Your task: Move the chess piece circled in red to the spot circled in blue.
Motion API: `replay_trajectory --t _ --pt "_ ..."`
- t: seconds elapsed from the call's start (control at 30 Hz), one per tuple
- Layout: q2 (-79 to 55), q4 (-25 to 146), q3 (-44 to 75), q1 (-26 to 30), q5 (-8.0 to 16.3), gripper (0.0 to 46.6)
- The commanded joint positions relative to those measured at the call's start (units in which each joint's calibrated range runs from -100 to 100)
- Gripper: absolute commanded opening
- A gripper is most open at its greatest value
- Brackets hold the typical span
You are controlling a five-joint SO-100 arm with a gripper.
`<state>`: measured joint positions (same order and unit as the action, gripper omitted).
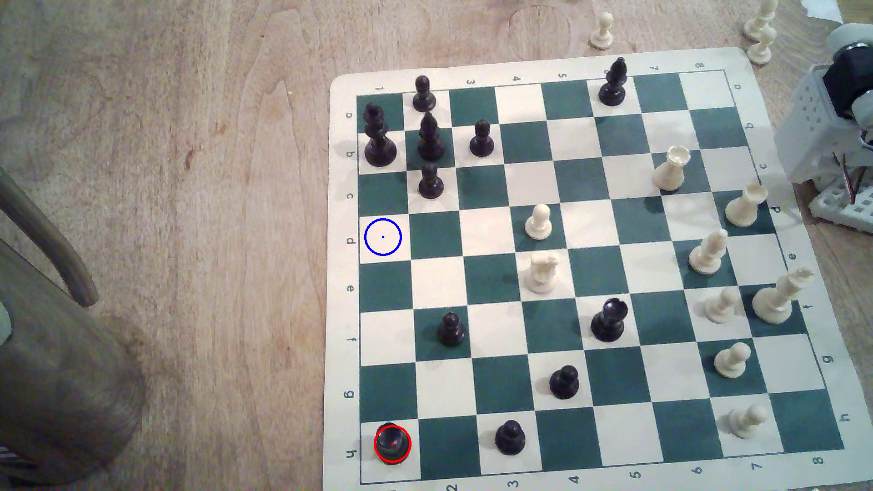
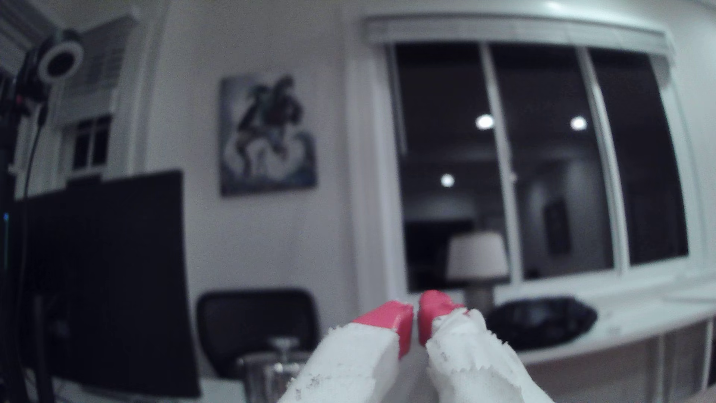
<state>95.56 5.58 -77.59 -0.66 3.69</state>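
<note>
one black rook (image 1: 392,444) stands in the red ring.

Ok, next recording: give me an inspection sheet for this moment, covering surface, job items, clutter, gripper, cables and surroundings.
Surface: green and cream chess mat on a wooden table.
Job's things: black rook ringed in red on corner square h1; blue-ringed square at d1 is bare; both in the same edge column on the exterior view's left.
Clutter: other black and cream pieces across the mat; three cream pieces off it on the table.
Gripper: red-tipped gripper raised, pointing at the room, jaws nearly closed, nothing between them.
Cables: red wires at the arm's base.
Surroundings: dark window, monitor, office chair, wall picture.
</note>
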Motion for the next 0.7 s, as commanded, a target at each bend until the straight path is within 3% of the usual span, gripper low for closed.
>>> replay_trajectory --t 0.0,0.07,0.2,0.4,0.67 --pt "-1.50 8.75 6.96 1.33 0.15 0.2" --pt "-6.09 14.08 10.77 2.66 -0.98 0.2" --pt "-18.65 22.35 21.10 5.63 -0.93 0.2" --pt "-29.77 24.81 24.91 11.42 -0.59 0.6" --pt "-48.62 27.59 39.42 18.15 2.74 2.7"
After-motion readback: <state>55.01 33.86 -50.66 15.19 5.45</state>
